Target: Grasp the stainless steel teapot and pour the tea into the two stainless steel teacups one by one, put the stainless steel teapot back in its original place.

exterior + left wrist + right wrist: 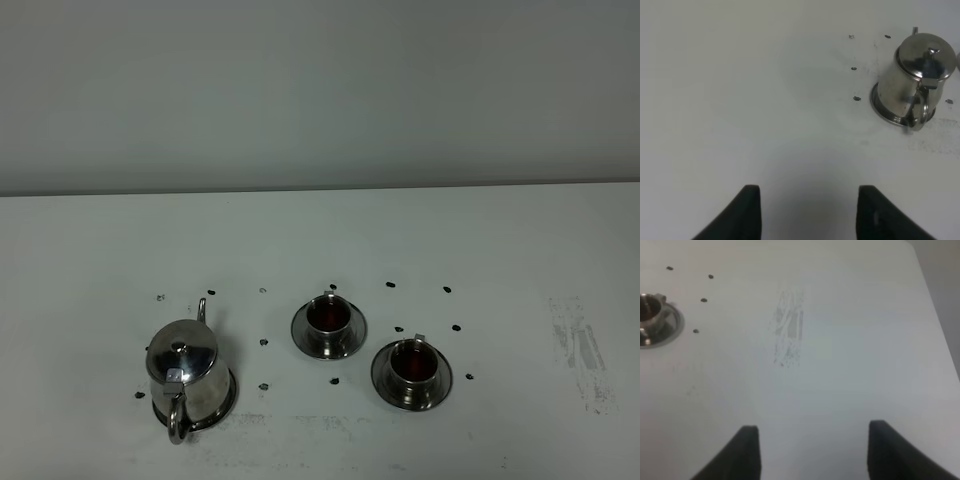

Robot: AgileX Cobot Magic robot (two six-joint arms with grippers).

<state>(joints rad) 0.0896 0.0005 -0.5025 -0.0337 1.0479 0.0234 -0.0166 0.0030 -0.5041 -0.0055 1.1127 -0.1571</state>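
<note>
The stainless steel teapot (186, 368) stands upright on its round steel saucer (226, 402) at the front left of the white table, loop handle toward the front. It also shows in the left wrist view (914, 80), on the saucer (879, 106). Two steel teacups on saucers hold dark tea: one at the middle (328, 318), one to its right and nearer the front (412, 364). The right wrist view shows part of a cup (651, 315). My left gripper (805, 212) is open and empty, well apart from the teapot. My right gripper (810, 452) is open and empty.
Small black dots (391, 284) ring the teapot's saucer and the cups. A grey scuff mark (580, 350) lies on the table's right side, also in the right wrist view (789, 330). The table's right edge (940, 320) is close by. A grey wall stands behind.
</note>
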